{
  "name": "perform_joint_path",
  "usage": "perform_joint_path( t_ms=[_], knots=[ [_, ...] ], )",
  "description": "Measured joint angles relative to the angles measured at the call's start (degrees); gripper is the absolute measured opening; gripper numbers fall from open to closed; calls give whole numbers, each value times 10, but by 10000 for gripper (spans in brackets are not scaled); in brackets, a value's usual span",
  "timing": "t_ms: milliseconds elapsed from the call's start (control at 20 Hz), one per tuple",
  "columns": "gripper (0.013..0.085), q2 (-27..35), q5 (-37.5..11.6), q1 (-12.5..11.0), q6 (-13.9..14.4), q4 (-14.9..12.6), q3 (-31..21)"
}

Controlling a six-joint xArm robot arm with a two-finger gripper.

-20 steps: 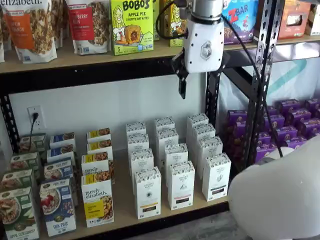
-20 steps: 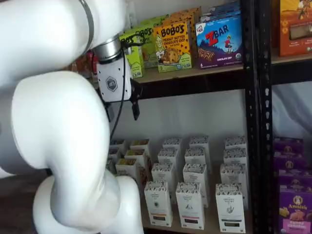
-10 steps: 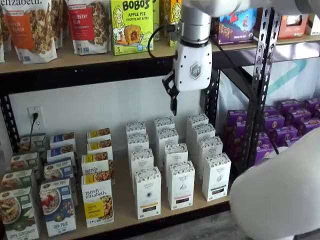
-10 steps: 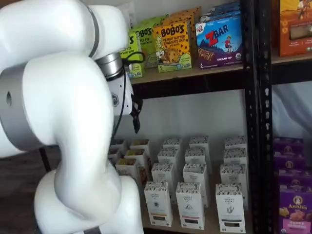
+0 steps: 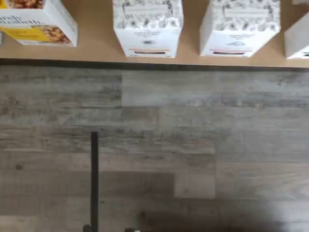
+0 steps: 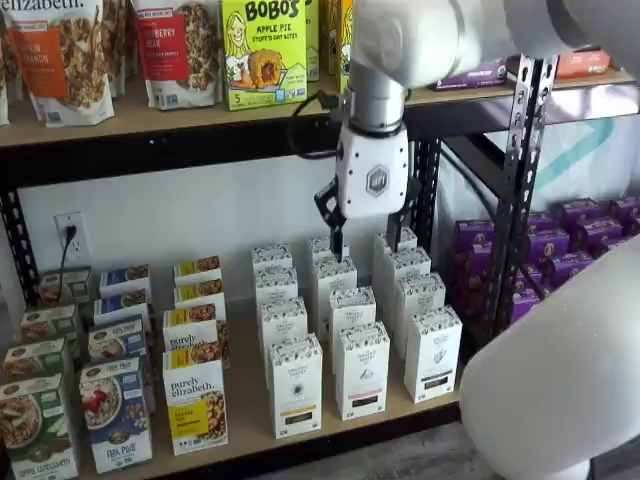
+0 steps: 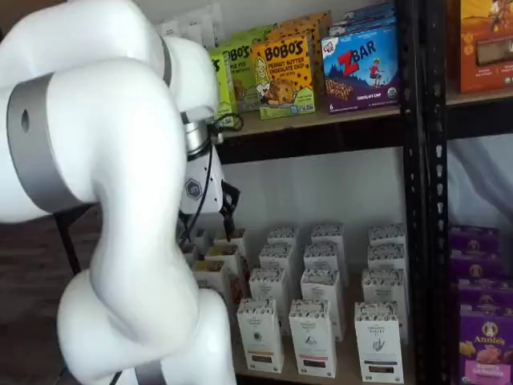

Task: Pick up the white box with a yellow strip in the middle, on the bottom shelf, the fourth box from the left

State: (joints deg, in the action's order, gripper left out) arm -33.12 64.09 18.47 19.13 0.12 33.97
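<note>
Gripper (image 6: 366, 237) hangs above the bottom shelf (image 6: 330, 428), fingers spread wide, holding nothing; white box (image 6: 296, 385) stands at the shelf's front edge, untouched.

Bottom shelf, pale wood board (image 6: 247, 400): 12 tall slim white cartons w/ speckled tops (image 6: 350, 310), 3 cols of 4. Of the front 3, 1 is the white box w/ a yellowish-tan strip (image 6: 296, 386), the other 2 have darker strips. Left of those, approx. 4 granola boxes w/ yellow labels (image 6: 195, 402), 4 blue cereal boxes (image 6: 115, 412) and 4 green cereal boxes (image 6: 36, 425). Upper shelf: 1 purple-blue Z Bar box (image 7: 361, 66), 2 granola bags in full view (image 6: 178, 45). Purple boxes (image 6: 575, 240) on the right overlap too much to count.
</note>
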Motion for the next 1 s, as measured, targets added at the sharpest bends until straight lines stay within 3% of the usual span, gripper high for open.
perform_joint_path(
  t_ms=[400,600,800,1000],
  knots=[
    [850,56,-92,-3,2,-9,-23],
    [850,91,-139,-11,13,-39,-24],
    [850,128,-151,-11,46,-87,-12],
    [850,162,-194,-18,48,-93,-13]
  ],
)
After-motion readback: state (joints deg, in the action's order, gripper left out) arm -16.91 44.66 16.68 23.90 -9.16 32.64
